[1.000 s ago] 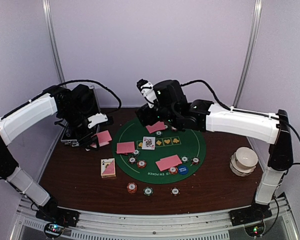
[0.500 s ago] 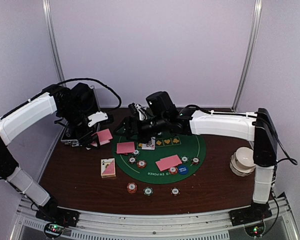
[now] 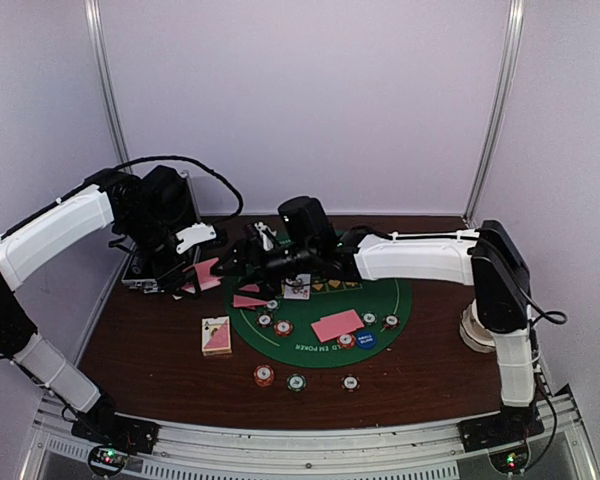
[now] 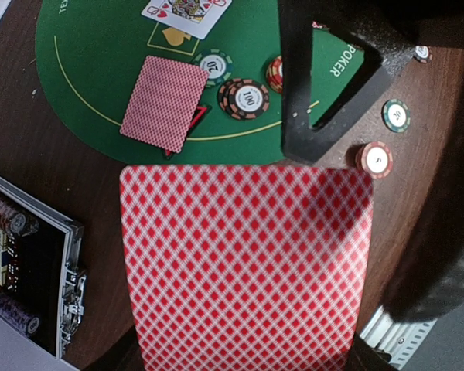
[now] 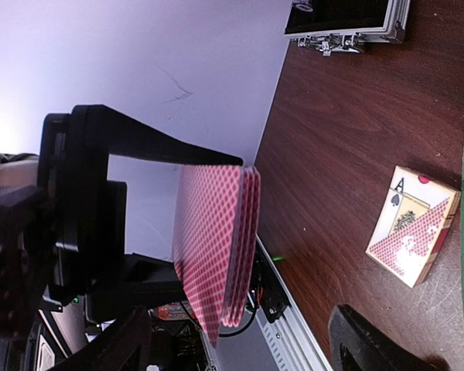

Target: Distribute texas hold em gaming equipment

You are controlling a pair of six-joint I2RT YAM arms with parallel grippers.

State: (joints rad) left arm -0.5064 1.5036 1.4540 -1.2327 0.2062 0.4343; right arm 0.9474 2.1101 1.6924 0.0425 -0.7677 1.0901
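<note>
In the right wrist view alone, the playing cards [image 5: 216, 232] are showing as a stack, pinched in the left gripper [image 3: 195, 282] just left of the green mat [image 3: 395, 292]; the right arm [image 3: 420, 255] is hanging outstretched across it, right gripper [image 5: 240, 344] gaping beside them.

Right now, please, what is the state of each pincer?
Left pincer: closed on a stack of red-backed cards.
Right pincer: open, holding nothing, close to that stack.
</note>
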